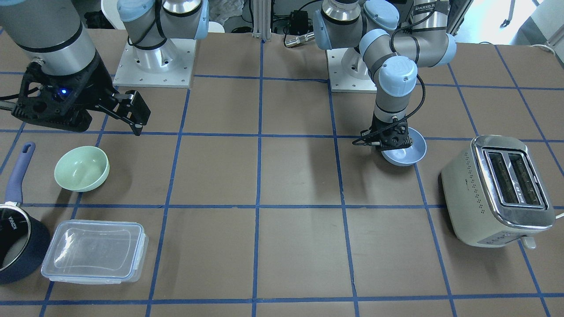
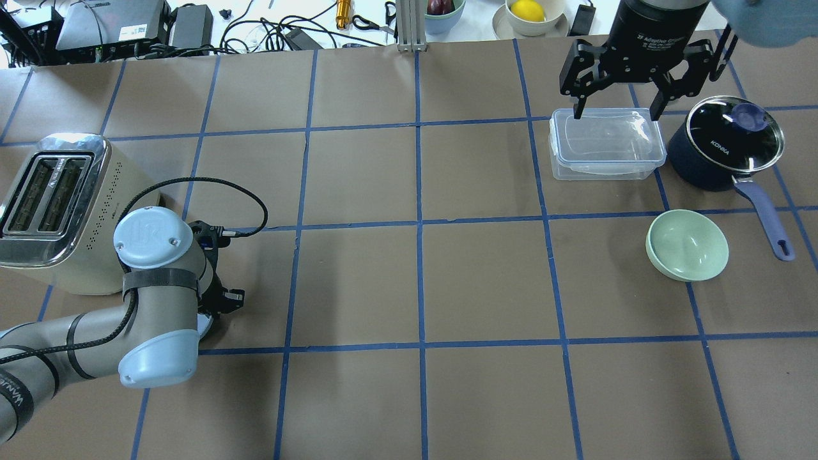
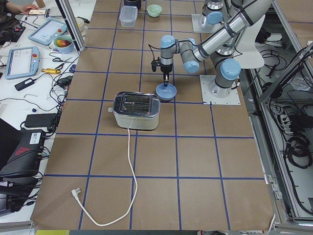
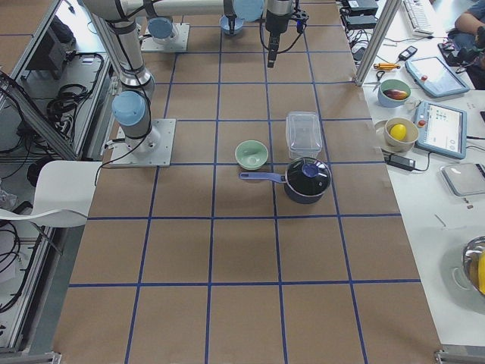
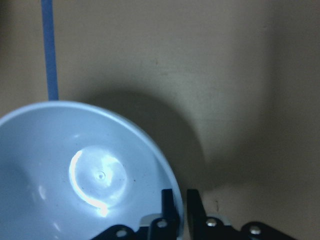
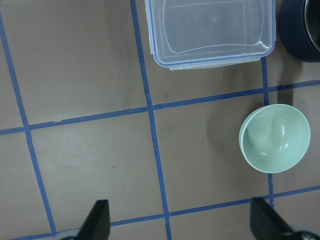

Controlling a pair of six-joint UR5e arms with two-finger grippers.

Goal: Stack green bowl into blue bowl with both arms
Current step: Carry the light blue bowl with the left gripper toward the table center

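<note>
Beside the green bowl (image 1: 82, 168) stand saucepan (image 1: 17, 237) and container (image 1: 94, 251); toaster (image 1: 498, 193) flanks the blue bowl (image 1: 407, 154).

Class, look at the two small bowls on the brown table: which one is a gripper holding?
The blue bowl: the left gripper is clamped on its rim. The green bowl sits free beside the saucepan, with no gripper touching it.

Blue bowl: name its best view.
Left wrist-mounted: the blue bowl fills the frame's lower left, rim gripped by the left tool. Front-facing shows it partly behind that tool; side views show it tiny; overhead nearly hides it; right wrist misses it.
</note>
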